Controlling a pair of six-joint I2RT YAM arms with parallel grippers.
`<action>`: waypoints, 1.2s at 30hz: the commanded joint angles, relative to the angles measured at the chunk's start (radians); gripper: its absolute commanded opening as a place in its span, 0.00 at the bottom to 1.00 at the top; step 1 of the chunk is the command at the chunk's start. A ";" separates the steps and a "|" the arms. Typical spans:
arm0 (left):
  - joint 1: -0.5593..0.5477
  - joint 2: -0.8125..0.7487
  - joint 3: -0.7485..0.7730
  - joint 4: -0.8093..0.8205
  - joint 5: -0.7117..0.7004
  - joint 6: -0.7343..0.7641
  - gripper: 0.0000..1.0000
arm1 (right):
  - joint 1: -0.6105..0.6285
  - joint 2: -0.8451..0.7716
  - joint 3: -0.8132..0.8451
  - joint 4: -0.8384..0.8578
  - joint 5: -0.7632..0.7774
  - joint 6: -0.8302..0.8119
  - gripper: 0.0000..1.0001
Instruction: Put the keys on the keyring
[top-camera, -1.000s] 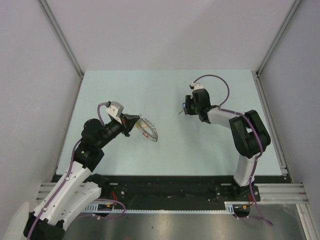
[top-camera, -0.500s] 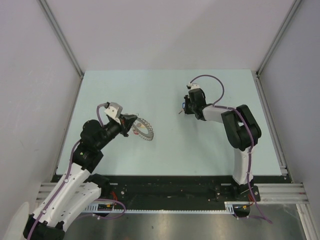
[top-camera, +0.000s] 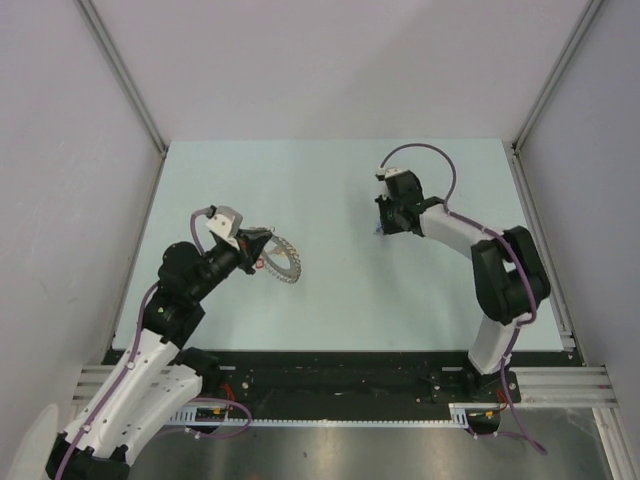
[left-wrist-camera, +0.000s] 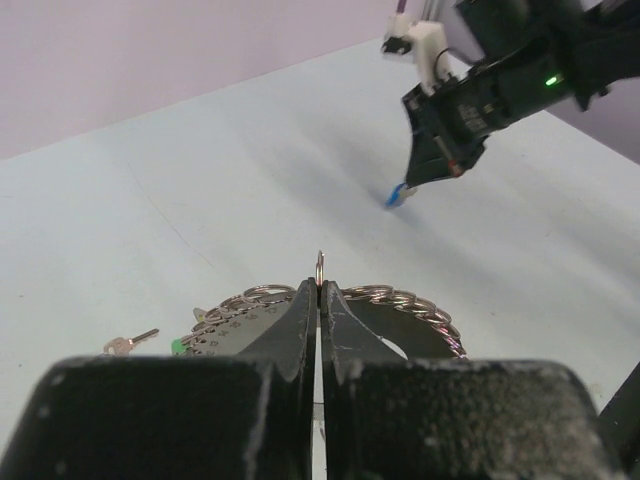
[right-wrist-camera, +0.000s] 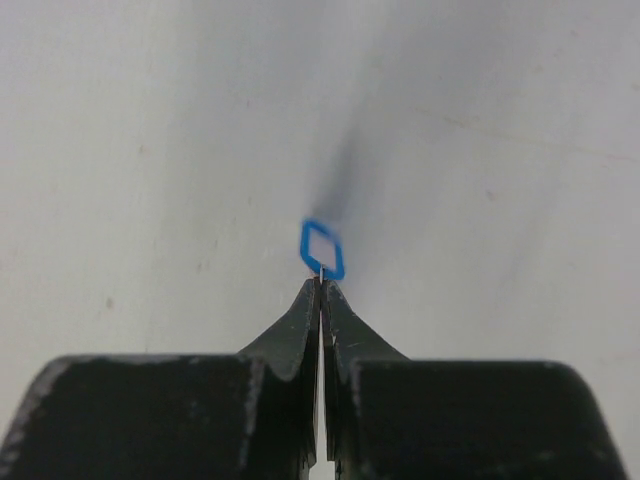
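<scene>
Top external view: toward the tabletop's left edge, the left end effector (top-camera: 262, 256) is clenched on the keyring (top-camera: 286, 263), holding it tilted off the surface. Right of middle, nearer the far edge, the right end effector (top-camera: 384, 228) pinches a blue-tagged key (right-wrist-camera: 322, 250) low over the tabletop (top-camera: 330, 180). The pickup looks done. The next move calls for carrying the key across and threading it onto the ring. The surface is pale mint and the walls plain grey.

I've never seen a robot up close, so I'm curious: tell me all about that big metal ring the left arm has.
The large dark grey coiled-wire ring is donut-shaped with an open centre, its rim lined with small silvery loops. The left gripper has its jaws shut on a thin loop at its edge, holding it tilted on the left of the pale table. A green tag and a silver key show beside its rim.
</scene>
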 joint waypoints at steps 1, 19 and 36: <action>0.007 -0.014 0.014 0.044 -0.017 0.017 0.00 | 0.004 -0.199 0.031 -0.348 0.017 -0.095 0.00; -0.013 -0.052 0.011 0.033 -0.068 0.026 0.00 | 0.372 0.056 0.115 -0.590 0.420 -0.388 0.00; -0.030 -0.078 -0.002 0.032 -0.111 0.055 0.00 | 0.492 0.265 0.373 -0.575 0.315 -0.446 0.24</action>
